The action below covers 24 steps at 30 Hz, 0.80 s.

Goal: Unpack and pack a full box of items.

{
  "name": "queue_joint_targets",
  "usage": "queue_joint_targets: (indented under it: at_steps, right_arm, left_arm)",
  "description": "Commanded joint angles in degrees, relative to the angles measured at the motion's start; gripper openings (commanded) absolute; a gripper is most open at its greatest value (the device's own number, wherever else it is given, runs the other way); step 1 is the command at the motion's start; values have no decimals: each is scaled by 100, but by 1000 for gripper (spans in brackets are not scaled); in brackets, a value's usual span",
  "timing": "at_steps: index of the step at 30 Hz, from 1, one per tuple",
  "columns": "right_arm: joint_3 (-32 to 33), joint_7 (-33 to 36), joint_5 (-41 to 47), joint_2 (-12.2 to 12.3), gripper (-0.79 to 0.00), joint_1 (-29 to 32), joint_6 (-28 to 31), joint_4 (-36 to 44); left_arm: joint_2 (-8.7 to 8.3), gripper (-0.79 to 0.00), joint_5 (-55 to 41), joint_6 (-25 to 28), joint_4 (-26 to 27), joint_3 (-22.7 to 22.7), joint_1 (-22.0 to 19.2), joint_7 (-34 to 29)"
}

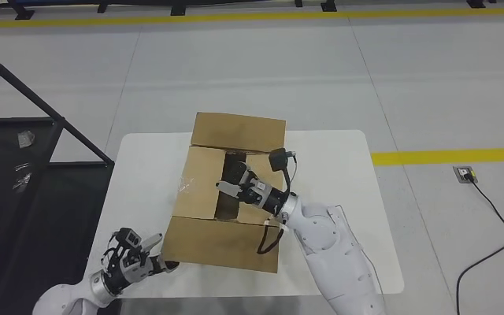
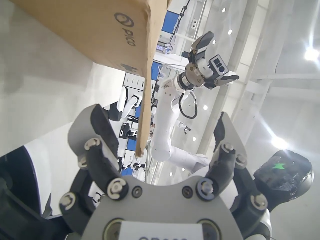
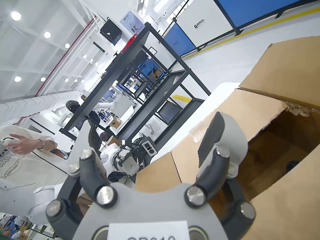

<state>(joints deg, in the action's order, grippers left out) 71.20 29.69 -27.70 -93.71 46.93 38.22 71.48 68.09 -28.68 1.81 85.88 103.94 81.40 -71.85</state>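
Observation:
A brown cardboard box [image 1: 206,189] stands in the middle of the white table [image 1: 339,213] with its flaps spread open. My right gripper [image 1: 235,183] hangs open over the dark opening, nothing between its fingers; the right wrist view shows it [image 3: 153,119] above the box [image 3: 275,106], with a small dark item [image 3: 292,164] deep inside. My left gripper [image 1: 164,264] sits low at the box's near left corner. It is open [image 2: 158,113], and the edge of the near flap [image 2: 143,116] runs between its fingers. The right gripper [image 2: 207,58] shows farther off.
A black metal rack [image 1: 31,157] stands just left of the table. Bare table surface lies to the right of the box and along its left side. The table's near edge is close behind the left gripper.

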Motion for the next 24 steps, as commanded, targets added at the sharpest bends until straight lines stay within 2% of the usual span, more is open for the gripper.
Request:
queue_joint_targets:
  at_steps: [1,5,10,14,18,24]
  right_arm:
    - [0,0,0,0,0,0,0,0]
    - [59,-250,9,23,0,119,-38,163]
    - [467,-1227,-118,91,0,378,-119,473]
    - [547,-1270,-156,118,0,453,-132,527]
    - [547,-1270,-156,118,0,453,-132,527]
    - [560,-1307,-185,121,0,471,-214,532]
  left_arm:
    - [-6,0,-87,-24,123,-44,54,-3]
    - [-16,0,-365,-154,341,-57,103,155]
    - [-5,0,-798,-583,513,-140,-49,819]
    - [13,0,-1038,-811,646,-295,-213,1365]
    - [49,0,-1129,-786,732,-500,-406,2125]
    - [123,0,-1060,-832,717,-1025,-758,3241]
